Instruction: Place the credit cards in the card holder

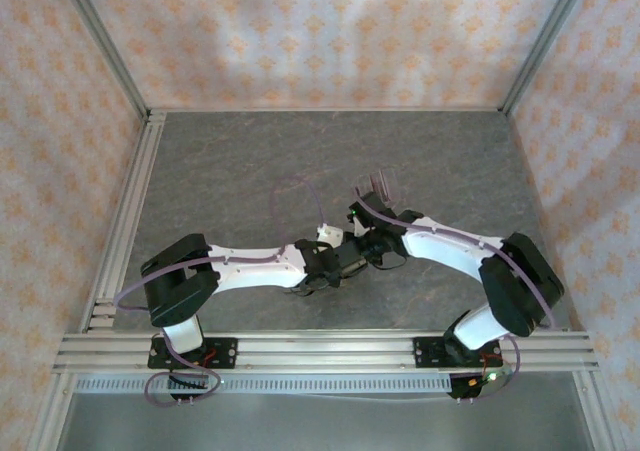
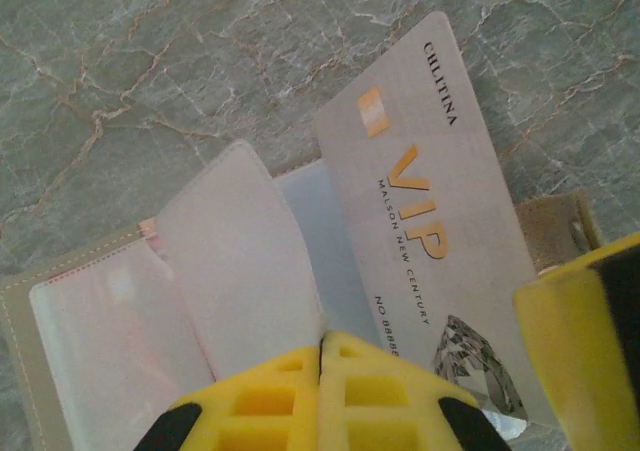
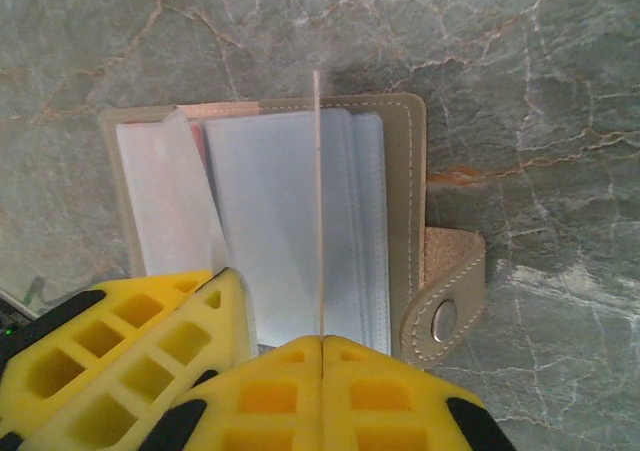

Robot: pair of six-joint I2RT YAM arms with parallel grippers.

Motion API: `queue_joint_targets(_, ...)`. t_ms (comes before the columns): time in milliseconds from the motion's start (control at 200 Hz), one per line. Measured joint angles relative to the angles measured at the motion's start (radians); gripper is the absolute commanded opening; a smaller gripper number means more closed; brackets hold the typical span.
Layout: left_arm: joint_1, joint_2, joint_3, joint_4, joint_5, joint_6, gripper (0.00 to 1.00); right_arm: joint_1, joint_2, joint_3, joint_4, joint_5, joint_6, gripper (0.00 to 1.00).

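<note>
The card holder [image 3: 405,221] lies open on the stone table, olive-tan cover down and clear sleeves up, its snap strap [image 3: 450,301] out to the right. My left gripper [image 2: 322,346] is shut on one clear sleeve [image 2: 240,261] and holds it lifted off the stack. My right gripper [image 3: 322,341] is shut on a credit card [image 2: 430,201], pale grey with a gold "VIP". In the right wrist view the credit card [image 3: 318,201] stands edge-on over the sleeves. The left gripper's yellow fingers [image 3: 150,341] sit close beside it. From above, both grippers [image 1: 352,254] meet at mid-table.
A clear plastic slotted stand [image 1: 383,185] sits just behind the grippers. Aluminium rails [image 1: 120,231] border the table on the left and near sides, and patterned walls close it in. Grey stone surface [image 1: 230,161] lies open all round.
</note>
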Motion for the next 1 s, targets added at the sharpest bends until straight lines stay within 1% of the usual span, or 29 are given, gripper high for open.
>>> queue_joint_targets(120,0.000,0.000,-0.003,0.001,-0.006,-0.004,0.02,0.008,0.005,0.000,-0.006,0.030,0.000,0.00)
queue_joint_targets(220,0.000,0.000,-0.007,0.000,-0.018,-0.007,0.06,0.008,0.014,0.000,-0.013,0.045,-0.001,0.00)
queue_joint_targets(435,0.000,-0.008,-0.028,-0.002,-0.051,-0.032,0.17,0.008,0.035,0.000,-0.028,0.072,-0.006,0.00)
queue_joint_targets(535,0.000,-0.028,-0.045,-0.009,-0.074,-0.055,0.26,0.008,0.035,0.000,-0.034,0.081,-0.010,0.00)
queue_joint_targets(836,0.000,-0.095,-0.105,-0.076,-0.148,-0.177,0.29,0.008,0.043,0.008,-0.049,0.095,-0.021,0.00)
queue_joint_targets(1001,0.000,-0.134,-0.161,-0.148,-0.190,-0.297,0.29,0.008,0.048,0.014,-0.055,0.098,-0.031,0.00)
